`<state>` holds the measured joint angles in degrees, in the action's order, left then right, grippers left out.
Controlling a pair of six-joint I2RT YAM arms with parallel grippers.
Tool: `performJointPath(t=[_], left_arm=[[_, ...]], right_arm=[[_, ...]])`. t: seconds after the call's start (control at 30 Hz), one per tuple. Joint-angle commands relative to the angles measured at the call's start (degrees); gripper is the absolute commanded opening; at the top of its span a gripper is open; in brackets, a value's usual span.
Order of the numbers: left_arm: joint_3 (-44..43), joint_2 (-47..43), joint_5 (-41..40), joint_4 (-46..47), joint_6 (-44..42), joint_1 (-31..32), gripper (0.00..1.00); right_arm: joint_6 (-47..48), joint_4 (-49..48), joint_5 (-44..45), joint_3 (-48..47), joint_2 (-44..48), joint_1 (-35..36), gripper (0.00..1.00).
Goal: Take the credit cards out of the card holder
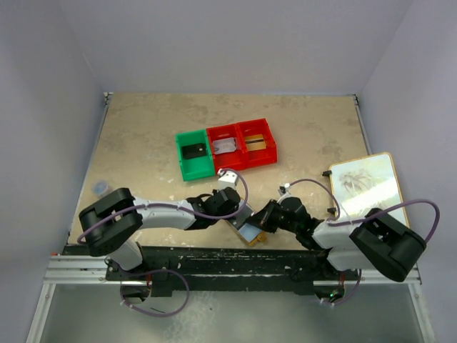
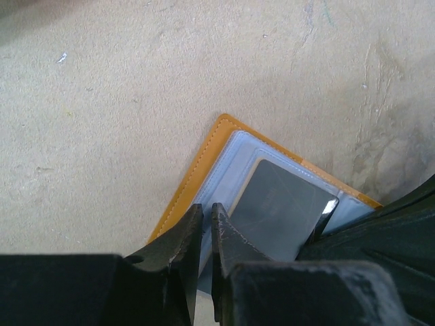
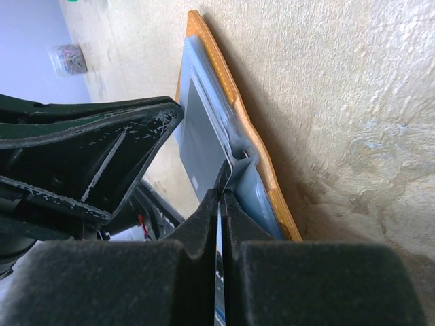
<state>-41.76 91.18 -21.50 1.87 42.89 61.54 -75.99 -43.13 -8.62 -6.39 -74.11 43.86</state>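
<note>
Card holder (image 1: 249, 232): open, flat, middle of worktop's near edge, between both arms. Left jaws: nearly closed, pinching its orange-tan edge. Right jaws: closed tight on the edge of a dark grey credit card (image 2: 279, 207), mostly inside pale pocket. Step: extraction. Next, likely: straight pull along pocket, holder pinned

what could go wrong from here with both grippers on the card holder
1. The right gripper is shut on the grey card right where the pocket film bunches up; if film is pinched too, pulling may drag the card holder along.
2. The left gripper grips only the holder's edge with its tips, so it could slip.
3. The two grippers sit very close and might bump.
</note>
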Motion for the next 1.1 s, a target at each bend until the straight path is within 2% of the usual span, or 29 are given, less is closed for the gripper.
performJointPath(t=[0.0,0.17,0.37,0.47,0.63,0.73,0.83,0.97,1.07], left_arm=[[3.44,0.66,0.39,-5.78,0.61,-0.10,0.08],[4.82,-2.96,-0.55,-6.47,1.53,-0.10,0.09],[6.08,-12.58,-1.31,-6.37,4.01,0.54,0.12],[5.61,-15.77,-2.92,-7.67,4.66,1.24,0.13],[4.83,-18.52,-3.94,-6.53,4.20,2.16,0.18],[3.57,-16.63,-3.38,-4.91,3.00,2.16,0.19],[1.92,-11.69,-2.82,-2.72,2.27,2.18,0.19],[-0.60,-6.17,-1.81,-1.12,1.73,2.18,0.18],[-1.91,-3.98,-4.19,-2.93,3.17,2.17,0.18]], right_arm=[[0.77,0.04,-1.89,0.45,0.18,-0.53,0.00],[9.84,5.16,-7.99,-0.58,2.49,-5.26,0.00],[24.29,16.55,-12.39,-6.32,5.56,-10.09,0.00],[32.10,23.60,-13.13,-11.68,2.30,-10.86,0.00],[39.73,21.59,-20.29,-16.73,-6.74,-12.20,0.00],[43.62,22.02,-24.50,-20.81,-13.24,-12.16,0.00],[43.69,21.27,-25.35,-23.01,-17.30,-12.20,0.00],[41.33,21.06,-22.97,-22.64,-16.89,-12.30,0.00],[39.68,19.37,-22.77,-20.84,-16.07,-12.37,0.00]])
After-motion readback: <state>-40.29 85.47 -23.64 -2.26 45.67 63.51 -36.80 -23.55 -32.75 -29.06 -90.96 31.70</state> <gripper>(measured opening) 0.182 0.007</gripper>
